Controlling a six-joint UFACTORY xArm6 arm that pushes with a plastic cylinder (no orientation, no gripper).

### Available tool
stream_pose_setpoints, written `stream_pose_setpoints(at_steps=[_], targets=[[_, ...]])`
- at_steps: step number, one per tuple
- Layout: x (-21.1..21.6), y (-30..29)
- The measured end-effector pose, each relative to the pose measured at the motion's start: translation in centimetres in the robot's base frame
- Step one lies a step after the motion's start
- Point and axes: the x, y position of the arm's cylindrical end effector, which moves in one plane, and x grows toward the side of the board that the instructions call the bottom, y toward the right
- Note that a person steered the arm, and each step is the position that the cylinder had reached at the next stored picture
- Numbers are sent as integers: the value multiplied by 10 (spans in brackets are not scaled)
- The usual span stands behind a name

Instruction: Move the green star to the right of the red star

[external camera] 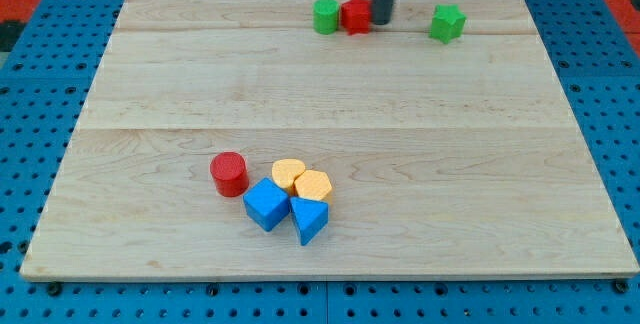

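The green star (448, 23) lies near the view's top, right of centre. The red star (356, 15) lies to its left, touching a green cylinder (326, 16) on its own left. My tip (382, 21) stands right against the red star's right side, between the red star and the green star. The green star is a clear gap to the right of my tip.
A cluster lies in the lower left of the wooden board (330, 164): a red cylinder (229, 174), two yellow blocks (289, 174) (313, 185), a blue cube (266, 204) and a blue triangular block (309, 219). The board's top edge runs just behind the stars.
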Motion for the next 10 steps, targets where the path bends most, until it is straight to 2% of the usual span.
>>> stream_pose_setpoints(at_steps=[1, 3, 4, 5, 6, 7, 9, 10], targets=[[3, -20], [-54, 161], [3, 195], [39, 155], [29, 46], [22, -1], [25, -3], [52, 41]])
